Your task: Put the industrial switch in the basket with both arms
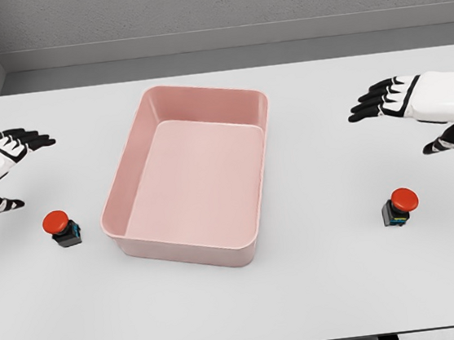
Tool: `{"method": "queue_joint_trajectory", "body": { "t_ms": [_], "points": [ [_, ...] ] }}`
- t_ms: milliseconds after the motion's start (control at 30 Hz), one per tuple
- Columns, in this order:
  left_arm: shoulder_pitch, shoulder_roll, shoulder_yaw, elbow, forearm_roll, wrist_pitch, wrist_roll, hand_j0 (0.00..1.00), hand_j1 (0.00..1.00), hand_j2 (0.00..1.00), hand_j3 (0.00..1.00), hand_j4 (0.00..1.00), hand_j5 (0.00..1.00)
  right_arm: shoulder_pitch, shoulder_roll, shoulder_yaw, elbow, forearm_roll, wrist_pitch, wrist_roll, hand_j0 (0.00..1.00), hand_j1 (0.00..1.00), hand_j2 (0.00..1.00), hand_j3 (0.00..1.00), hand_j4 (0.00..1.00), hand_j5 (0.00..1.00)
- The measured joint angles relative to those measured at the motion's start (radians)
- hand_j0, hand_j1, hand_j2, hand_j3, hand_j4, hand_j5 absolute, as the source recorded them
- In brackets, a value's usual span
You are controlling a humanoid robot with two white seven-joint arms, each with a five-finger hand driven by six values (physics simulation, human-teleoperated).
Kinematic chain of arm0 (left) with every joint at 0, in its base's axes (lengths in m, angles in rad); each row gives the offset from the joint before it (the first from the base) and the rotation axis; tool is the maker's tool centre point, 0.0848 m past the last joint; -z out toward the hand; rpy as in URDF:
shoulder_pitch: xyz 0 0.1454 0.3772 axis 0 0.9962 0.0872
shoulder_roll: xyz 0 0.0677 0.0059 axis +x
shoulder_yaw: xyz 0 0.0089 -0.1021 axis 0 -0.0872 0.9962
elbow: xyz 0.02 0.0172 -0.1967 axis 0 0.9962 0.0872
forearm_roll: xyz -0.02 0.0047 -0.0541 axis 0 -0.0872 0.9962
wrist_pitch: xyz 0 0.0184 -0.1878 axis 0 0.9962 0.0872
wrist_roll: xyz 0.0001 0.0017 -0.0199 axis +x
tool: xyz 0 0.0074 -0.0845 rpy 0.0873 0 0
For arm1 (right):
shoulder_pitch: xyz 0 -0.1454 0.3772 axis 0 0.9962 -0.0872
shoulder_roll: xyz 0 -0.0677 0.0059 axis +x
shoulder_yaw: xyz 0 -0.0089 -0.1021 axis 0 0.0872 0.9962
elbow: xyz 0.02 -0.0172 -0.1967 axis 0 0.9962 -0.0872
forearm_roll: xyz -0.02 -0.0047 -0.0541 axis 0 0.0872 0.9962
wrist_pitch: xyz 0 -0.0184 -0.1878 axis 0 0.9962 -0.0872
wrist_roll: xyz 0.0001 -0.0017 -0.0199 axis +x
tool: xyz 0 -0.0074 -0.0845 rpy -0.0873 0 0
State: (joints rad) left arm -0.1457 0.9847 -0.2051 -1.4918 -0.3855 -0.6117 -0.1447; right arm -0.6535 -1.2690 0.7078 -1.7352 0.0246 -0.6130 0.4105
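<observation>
Left hand (1, 167), white shell with black fingers: fingers spread, thumb held apart below, holding nothing; above the desk at far left edge of view. Right hand (417, 111), same white-and-black build: fingers spread and extended toward centre, thumb apart below, holding nothing; at far right.

Just below and inward of left hand: small industrial switch with round red mushroom button on a dark block body with blue detail (61, 228), upright on the desk, clear of the hand, just beside the basket's left wall. Below right hand: second red-button switch of same type (400, 206), upright, button on top, well apart from the basket. No legible lettering or brand on either; too small to tell.

Between the two switches: pink rectangular plastic basket with rounded corners (125, 177), open top, nothing inside, set slightly askew at centre. All resting on flat pale grey desk (347, 287). Grey wall (208, 8) behind.
</observation>
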Motion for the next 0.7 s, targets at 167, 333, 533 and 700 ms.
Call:
{"method": "queue_joint_trajectory", "body": {
  "t_ms": [167, 333, 533, 700],
  "points": [
    [0.035, 0.017, 0.001, -0.014, 0.004, 0.000, 0.001, 1.00, 1.00, 1.00, 1.00, 1.00, 1.00, 0.000, -0.008, 0.020, 0.001, 0.009, 0.000, -0.001, 1.00, 1.00, 1.00, 1.00, 1.00, 1.00],
    [0.092, 0.025, 0.007, -0.037, 0.005, 0.000, 0.001, 1.00, 1.00, 1.00, 1.00, 1.00, 1.00, 0.008, -0.028, 0.057, 0.034, 0.090, 0.000, -0.067, 1.00, 1.00, 1.00, 1.00, 1.00, 1.00],
    [0.183, 0.038, 0.066, -0.075, 0.013, 0.000, 0.001, 1.00, 1.00, 1.00, 1.00, 1.00, 1.00, 0.024, -0.058, 0.100, 0.088, 0.134, 0.001, -0.130, 1.00, 1.00, 1.00, 1.00, 1.00, 1.00],
    [0.204, 0.045, 0.099, -0.093, 0.024, 0.000, 0.002, 1.00, 1.00, 1.00, 1.00, 1.00, 1.00, 0.029, -0.090, 0.151, 0.092, 0.145, 0.001, -0.137, 1.00, 1.00, 1.00, 1.00, 1.00, 1.00]
  ]
}}
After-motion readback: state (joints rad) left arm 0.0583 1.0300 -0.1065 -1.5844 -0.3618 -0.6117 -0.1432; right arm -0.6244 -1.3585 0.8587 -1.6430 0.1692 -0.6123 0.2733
